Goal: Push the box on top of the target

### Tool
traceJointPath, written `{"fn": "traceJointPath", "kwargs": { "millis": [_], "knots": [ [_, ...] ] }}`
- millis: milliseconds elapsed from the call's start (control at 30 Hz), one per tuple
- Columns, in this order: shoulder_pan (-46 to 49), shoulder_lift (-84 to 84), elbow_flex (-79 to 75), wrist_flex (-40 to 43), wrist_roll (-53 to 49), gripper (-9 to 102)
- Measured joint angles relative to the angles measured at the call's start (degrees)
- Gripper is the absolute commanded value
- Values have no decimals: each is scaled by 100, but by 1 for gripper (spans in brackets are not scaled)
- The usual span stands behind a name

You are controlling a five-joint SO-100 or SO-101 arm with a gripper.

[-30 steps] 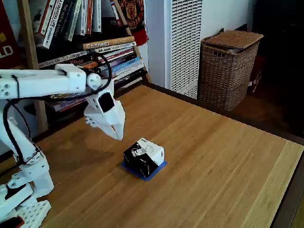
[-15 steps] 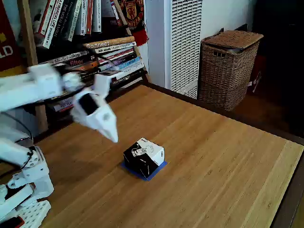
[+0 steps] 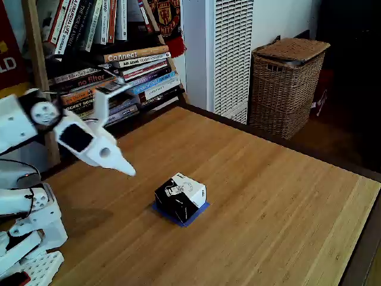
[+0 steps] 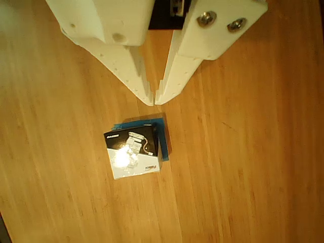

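The box (image 3: 180, 196), a small black-and-white cardboard cube, sits on the wooden table over the blue tape target (image 3: 196, 214); blue tape peeks out along its near and right edges. In the other view the box (image 4: 133, 152) covers most of the target (image 4: 161, 132), with blue showing at the top and right. My white gripper (image 3: 130, 171) hovers above the table to the left of the box, apart from it. Seen from the other view, the gripper (image 4: 154, 100) is shut, fingertips meeting with nothing between them, just above the box.
A bookshelf (image 3: 113, 65) with stacked books stands behind the table at the left. A wicker basket (image 3: 286, 83) stands on the floor beyond the table's far edge, beside a white heater (image 3: 229, 53). The arm's base (image 3: 27, 238) sits at the front left.
The arm has pulled back to the left, away from the box, and the gripper has risen a little higher. The box has stayed in place on the blue tape.
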Motion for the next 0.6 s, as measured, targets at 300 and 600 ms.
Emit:
{"fn": "traceJointPath", "kwargs": {
  "millis": [300,600],
  "knots": [
    [-123,2013,1160,53,396,0],
    [-18,3366,2021,290,563,0]
  ]
}}
